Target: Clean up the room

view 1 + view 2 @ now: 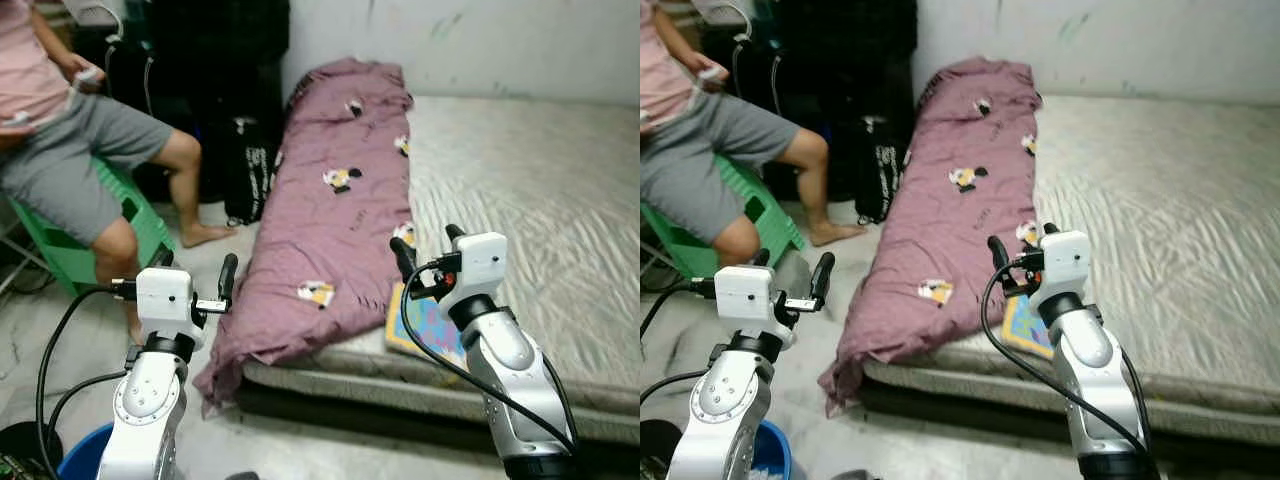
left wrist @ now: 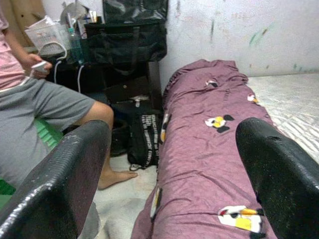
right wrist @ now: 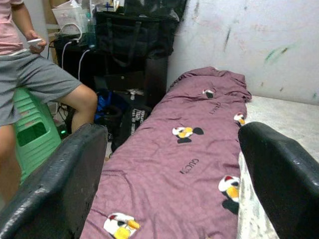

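A mattress (image 1: pixel 540 180) is laid on the floor against the wall, and along its left edge a purple blanket (image 1: pixel 335 200) is stretched in a long roll. Its long axis runs from the near corner, where a loose end is draped over the mattress edge toward the floor, away to the wall. The blanket is found ahead of both arms and between them, so it is judged the thing to be tidied.

The right gripper (image 1: pixel 428 245) is held raised above the near right edge of the blanket, its fingers spread wide and empty; it is judged the nearer of the two. The left gripper (image 1: pixel 195 270) is held at like height just left of the hanging end, over the floor, also wide apart and empty. Both forearms are bent upward, grippers pointed along the blanket.

A colourful book (image 1: pixel 425 330) is seen beneath the right wrist. A person (image 1: pixel 70 150) is seated on a green stool (image 1: pixel 150 225) to the left.
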Robot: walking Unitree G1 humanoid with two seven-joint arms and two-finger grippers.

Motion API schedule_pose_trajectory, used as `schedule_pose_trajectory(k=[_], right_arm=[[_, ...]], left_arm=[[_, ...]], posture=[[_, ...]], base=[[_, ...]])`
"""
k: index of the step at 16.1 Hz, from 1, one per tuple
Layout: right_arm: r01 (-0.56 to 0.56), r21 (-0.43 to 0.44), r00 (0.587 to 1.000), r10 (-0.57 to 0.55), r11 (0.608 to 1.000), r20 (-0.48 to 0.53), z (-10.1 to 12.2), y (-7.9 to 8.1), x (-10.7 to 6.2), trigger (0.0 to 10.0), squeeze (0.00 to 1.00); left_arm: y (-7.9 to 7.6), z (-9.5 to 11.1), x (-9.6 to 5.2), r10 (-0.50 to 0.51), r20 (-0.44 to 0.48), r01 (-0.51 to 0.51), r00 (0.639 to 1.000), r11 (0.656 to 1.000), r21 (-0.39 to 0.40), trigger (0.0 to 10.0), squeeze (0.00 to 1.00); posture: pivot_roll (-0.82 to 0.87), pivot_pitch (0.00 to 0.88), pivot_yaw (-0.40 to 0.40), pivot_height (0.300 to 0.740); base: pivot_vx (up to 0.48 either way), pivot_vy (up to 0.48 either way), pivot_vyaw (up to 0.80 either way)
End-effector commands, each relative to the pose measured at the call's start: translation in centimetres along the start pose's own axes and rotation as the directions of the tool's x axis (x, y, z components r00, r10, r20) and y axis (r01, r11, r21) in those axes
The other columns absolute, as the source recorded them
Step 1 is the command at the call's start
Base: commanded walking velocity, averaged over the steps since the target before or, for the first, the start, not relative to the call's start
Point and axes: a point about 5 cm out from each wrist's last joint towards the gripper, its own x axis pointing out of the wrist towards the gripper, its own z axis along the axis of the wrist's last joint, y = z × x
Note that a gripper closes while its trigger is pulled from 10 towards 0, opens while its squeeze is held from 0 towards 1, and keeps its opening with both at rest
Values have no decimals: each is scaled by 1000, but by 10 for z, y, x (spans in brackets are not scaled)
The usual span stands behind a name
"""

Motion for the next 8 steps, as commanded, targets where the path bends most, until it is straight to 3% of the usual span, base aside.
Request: schedule_pose_trajectory(k=[1, 8], right_arm=[[-8, 4, 1000, 8, 1000, 1, 0, 2, 1, 10000, 0], [-6, 0, 1000, 6, 1000, 4, 0, 2, 4, 10000, 0]], left_arm=[[3, 3, 1, -6, 15, 6, 1000, 1000, 12, 10000, 0], [3, 2, 1, -14, 17, 13, 1000, 1000, 12, 10000, 0]], posture=[[-56, 0, 7, 740], [-50, 0, 6, 740]], base=[[368, 0, 0], [387, 0, 0]])
